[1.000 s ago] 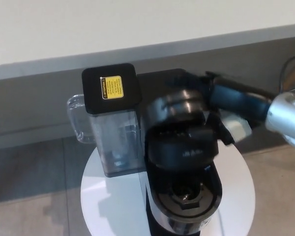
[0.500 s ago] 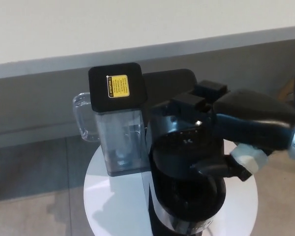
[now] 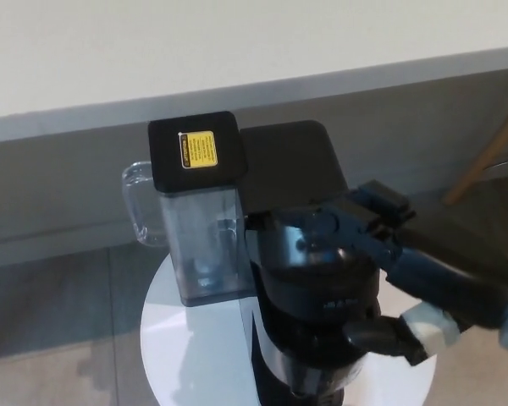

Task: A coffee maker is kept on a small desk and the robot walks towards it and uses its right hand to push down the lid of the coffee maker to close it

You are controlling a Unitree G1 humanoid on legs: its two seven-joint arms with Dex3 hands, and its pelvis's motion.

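Observation:
A black coffee maker (image 3: pixel 296 169) stands on a small round white desk (image 3: pixel 190 351). Its clear water tank (image 3: pixel 201 241) has a black cap with a yellow label and sits on the machine's left side. The rounded black lid (image 3: pixel 313 283) is partly lowered over the brew head, hiding the pod chamber. My right hand (image 3: pixel 368 254) comes in from the lower right and rests on the lid's right side, two fingers (image 3: pixel 381 207) stretched across its top and the thumb (image 3: pixel 381 334) below its front edge. My left hand does not show.
A grey wall base with a pale ledge runs behind the desk. A wooden chair leg (image 3: pixel 487 156) slants at the far right. Grey floor tiles (image 3: pixel 59 330) lie to the left of the desk.
One second ago the lid stood raised with the pod chamber exposed. My right hand pressed forward and down on it, and the lid is now partly lowered. The camera shifted slightly.

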